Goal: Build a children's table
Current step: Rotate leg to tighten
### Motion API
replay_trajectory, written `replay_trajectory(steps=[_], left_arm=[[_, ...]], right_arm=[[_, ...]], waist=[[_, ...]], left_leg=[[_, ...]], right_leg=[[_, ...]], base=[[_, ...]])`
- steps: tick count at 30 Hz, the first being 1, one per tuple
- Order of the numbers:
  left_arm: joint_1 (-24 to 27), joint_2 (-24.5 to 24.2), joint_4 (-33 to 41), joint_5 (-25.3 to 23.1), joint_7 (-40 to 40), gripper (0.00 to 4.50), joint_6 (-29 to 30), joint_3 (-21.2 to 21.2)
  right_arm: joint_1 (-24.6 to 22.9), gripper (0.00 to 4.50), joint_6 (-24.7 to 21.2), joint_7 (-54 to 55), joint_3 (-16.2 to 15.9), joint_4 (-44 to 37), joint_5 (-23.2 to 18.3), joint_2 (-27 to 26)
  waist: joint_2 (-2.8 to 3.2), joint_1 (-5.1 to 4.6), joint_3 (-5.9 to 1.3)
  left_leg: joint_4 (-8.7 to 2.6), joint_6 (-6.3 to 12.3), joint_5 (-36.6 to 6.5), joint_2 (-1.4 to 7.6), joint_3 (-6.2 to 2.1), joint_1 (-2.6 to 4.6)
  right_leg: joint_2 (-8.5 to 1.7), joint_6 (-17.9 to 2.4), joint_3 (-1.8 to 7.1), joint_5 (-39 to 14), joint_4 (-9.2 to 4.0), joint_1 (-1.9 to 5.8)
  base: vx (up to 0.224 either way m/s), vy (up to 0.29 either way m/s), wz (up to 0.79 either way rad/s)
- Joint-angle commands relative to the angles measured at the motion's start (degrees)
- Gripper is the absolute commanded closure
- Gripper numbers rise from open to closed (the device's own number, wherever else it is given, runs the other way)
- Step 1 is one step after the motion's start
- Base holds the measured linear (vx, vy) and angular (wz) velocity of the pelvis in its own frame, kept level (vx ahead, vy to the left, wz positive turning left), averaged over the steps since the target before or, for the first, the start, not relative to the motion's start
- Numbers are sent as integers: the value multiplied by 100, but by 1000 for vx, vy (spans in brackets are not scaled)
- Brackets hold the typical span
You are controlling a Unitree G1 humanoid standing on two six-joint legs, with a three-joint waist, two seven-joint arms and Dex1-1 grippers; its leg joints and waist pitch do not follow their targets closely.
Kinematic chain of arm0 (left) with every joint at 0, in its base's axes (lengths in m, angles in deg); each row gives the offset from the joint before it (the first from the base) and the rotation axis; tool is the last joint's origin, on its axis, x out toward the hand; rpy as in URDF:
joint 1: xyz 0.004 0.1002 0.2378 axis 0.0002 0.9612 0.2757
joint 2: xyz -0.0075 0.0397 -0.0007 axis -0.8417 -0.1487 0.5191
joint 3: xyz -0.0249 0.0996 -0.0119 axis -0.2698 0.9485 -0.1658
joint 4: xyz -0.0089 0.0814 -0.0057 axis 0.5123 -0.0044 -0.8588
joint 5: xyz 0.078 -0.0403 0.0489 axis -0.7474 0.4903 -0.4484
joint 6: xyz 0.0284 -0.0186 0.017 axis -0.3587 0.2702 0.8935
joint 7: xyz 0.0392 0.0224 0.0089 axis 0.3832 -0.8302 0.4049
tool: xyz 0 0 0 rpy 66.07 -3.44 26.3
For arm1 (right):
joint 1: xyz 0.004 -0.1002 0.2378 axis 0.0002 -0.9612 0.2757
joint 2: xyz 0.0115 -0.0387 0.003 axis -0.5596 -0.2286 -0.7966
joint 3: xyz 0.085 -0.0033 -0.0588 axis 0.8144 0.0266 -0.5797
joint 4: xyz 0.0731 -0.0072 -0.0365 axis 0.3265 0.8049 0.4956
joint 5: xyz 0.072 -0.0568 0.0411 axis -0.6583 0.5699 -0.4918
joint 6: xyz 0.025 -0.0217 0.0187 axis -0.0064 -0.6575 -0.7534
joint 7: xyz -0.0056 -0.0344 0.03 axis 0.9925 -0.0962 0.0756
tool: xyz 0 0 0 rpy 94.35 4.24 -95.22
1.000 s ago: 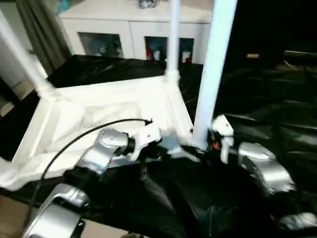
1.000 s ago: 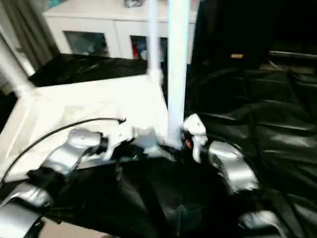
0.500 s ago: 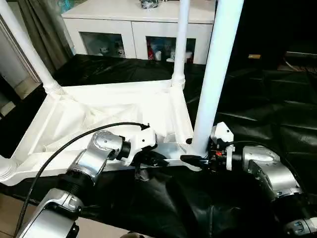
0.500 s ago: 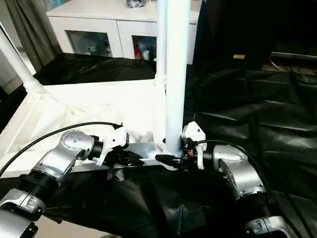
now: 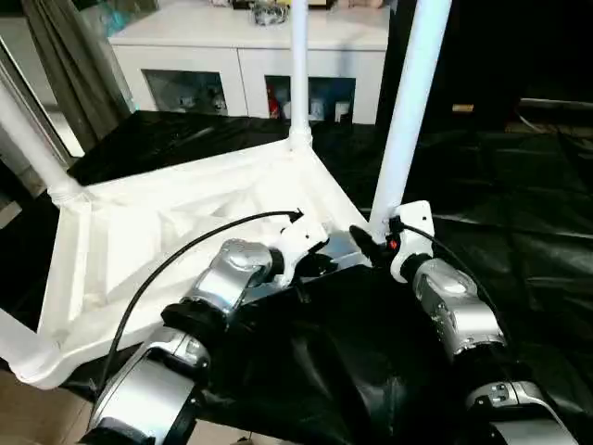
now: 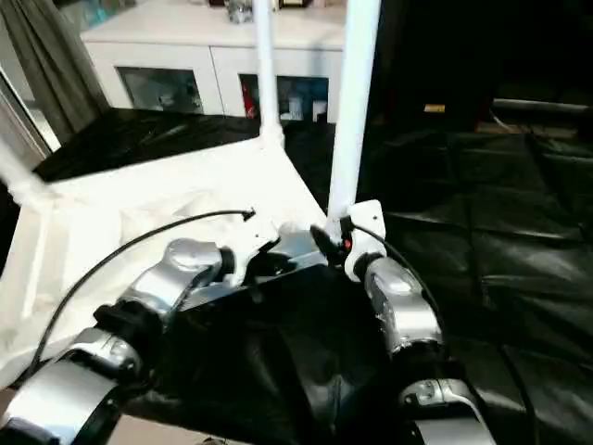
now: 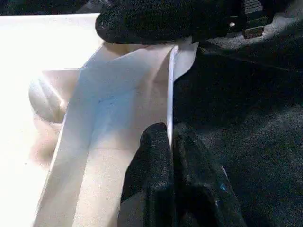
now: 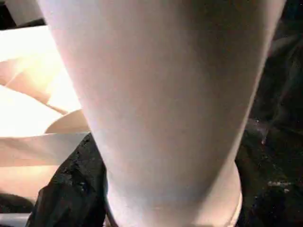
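The white tabletop lies upside down on a black cloth, ribbed underside up. White legs stand in its corner sockets: one at the near right corner, one at the far corner, one at the left. My left gripper is shut on the thin near rim of the tabletop close to the right corner; in the left wrist view its fingertips pinch that edge. My right gripper is shut on the base of the near right leg, right at its socket.
A black cloth covers the surface under and to the right of the table. A white cabinet with glass-fronted shelves stands behind. A grey curtain hangs at the back left. A black cable runs along my left forearm.
The tabletop's near right corner has moved away from me with both grippers on it, turning the table. The right gripper now sits on the near side of the leg's base.
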Motion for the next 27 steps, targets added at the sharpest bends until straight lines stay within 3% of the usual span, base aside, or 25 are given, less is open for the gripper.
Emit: replay_trajectory(steps=[1,5,13,14,16,19,20,22,27], left_arm=[[-167,271,-85,119,458,450,-198,-205],[12,78,199,170,-211,450,-331,-47],[323,-471,616,254,-1317,450,-549,144],[437,-682,790,377,-1787,450,-538,172],[505,-803,905,425,-2055,450,-492,191],[609,-1036,1096,472,-2503,450,-416,250],[624,-1075,1125,481,-2576,450,-398,252],[653,-1174,1205,504,-2742,450,-346,234],[653,-1250,1251,533,-2793,450,-309,211]], right_arm=[[-80,103,-112,-540,-393,164,-143,-461],[-179,56,-156,-1265,-574,-154,-225,-133],[-480,56,-214,-2698,-761,-876,-385,734],[-577,56,-294,-3175,-787,-1122,-501,1033],[-626,56,-340,-3434,-798,-1242,-538,1179],[-670,56,-388,-3807,-848,-1343,-585,1390],[-676,81,-400,-3876,-861,-1358,-596,1424],[-666,88,-448,-3986,-870,-1386,-614,1466],[-684,133,-554,-4113,-958,-1485,-654,1470]], waist=[[-97,-8,-297],[-105,8,-299],[-90,46,-339],[-98,70,-353],[-89,64,-344],[-78,70,-348],[-67,78,-338],[-94,96,-328],[-93,122,-333]], left_leg=[[-432,242,-1474,316,-182,102],[-433,307,-1506,321,-185,90],[-368,611,-989,348,-159,45],[-356,638,-948,353,-168,50],[-357,703,-965,371,-158,48],[-365,662,-1020,384,-162,57],[-364,631,-1078,383,-150,71],[-375,567,-1143,382,-144,72],[-380,498,-1100,383,-152,70]], right_leg=[[-409,-1172,208,-1268,-521,159],[-418,-1173,199,-1318,-524,185],[-400,-1412,161,-405,-418,203],[-402,-1438,155,-327,-396,236],[-392,-1486,156,-248,-391,200],[-400,-1537,156,-330,-385,190],[-394,-1553,160,-407,-396,166],[-405,-1542,166,-546,-408,168],[-415,-1500,169,-564,-393,173]], base=[[0,0,0],[0,0,0],[0,0,0],[0,0,0],[0,0,0],[0,0,0],[0,0,0],[0,0,0],[0,0,0]])
